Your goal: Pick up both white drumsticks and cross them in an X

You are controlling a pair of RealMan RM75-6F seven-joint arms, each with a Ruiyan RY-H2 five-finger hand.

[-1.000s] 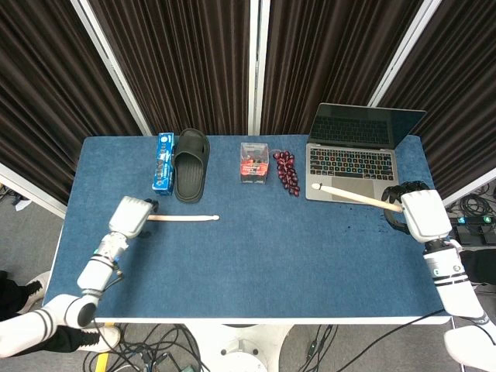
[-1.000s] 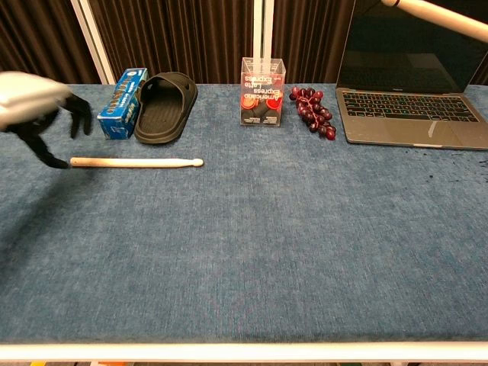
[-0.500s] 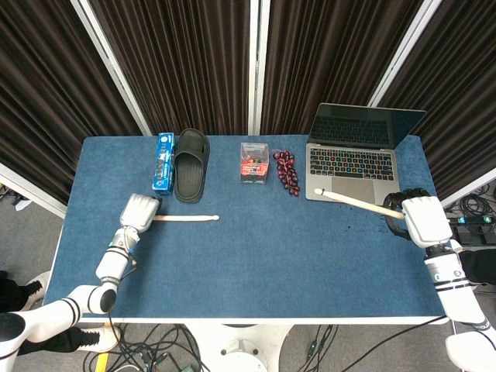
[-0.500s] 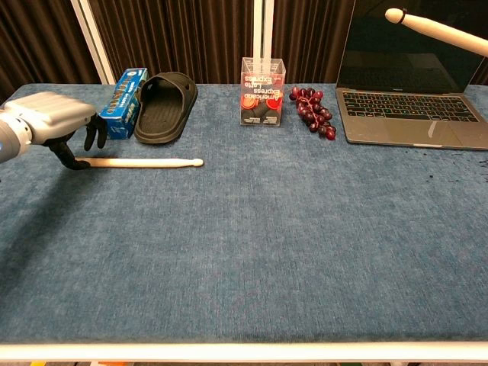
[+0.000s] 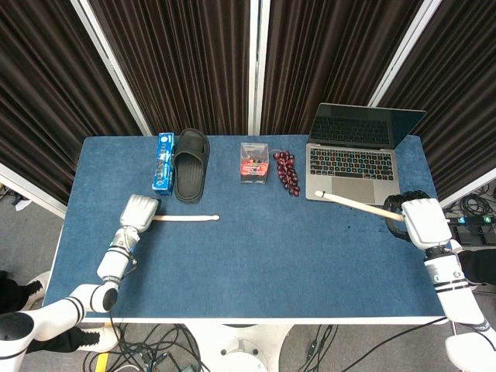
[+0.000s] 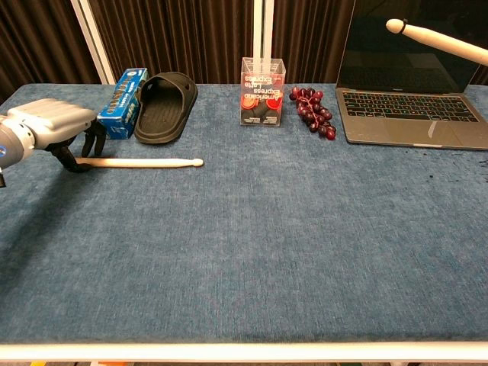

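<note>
One white drumstick (image 5: pixel 186 218) (image 6: pixel 141 162) lies flat on the blue table, tip pointing right. My left hand (image 5: pixel 138 212) (image 6: pixel 52 126) sits over its butt end, dark fingers (image 6: pixel 74 164) curled down on either side of the stick and still apart. The second white drumstick (image 5: pixel 353 203) (image 6: pixel 438 42) is held in the air by my right hand (image 5: pixel 419 219), with its tip pointing left over the laptop's front edge. In the chest view only this stick's tip end shows, and the right hand is out of frame.
Along the back of the table (image 5: pixel 263 263) stand a blue box (image 5: pixel 163 162), a black slipper (image 5: pixel 191 163), a clear box of capsules (image 5: pixel 253 163), dark grapes (image 5: pixel 288 171) and an open laptop (image 5: pixel 355 159).
My left hand has come right and down onto the butt end of the lying stick, its fingers now straddling it. The right hand shifted slightly, still holding its stick aloft.
</note>
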